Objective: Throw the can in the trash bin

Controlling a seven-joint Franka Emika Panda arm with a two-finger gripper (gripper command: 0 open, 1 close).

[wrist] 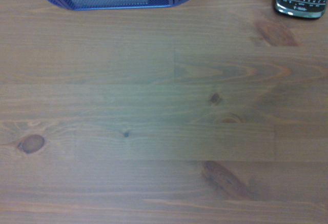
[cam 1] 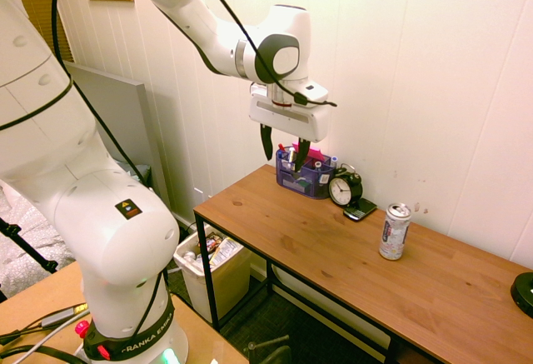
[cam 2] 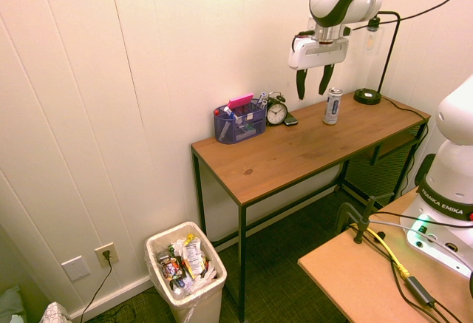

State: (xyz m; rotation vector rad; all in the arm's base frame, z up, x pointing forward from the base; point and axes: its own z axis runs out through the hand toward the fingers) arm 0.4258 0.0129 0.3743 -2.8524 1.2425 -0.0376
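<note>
One wooden worktop [cam 1: 316,239] carries everything; below its end we see the cream plastic trash bin [cam 2: 185,293], rubbish-topped. Our gripper [cam 1: 284,149] hovers, fingers apart, empty. Well aside, the can [cam 1: 395,231] stands upright: probably light, smooth, dentable, so we'd clasp mid-body.
</note>
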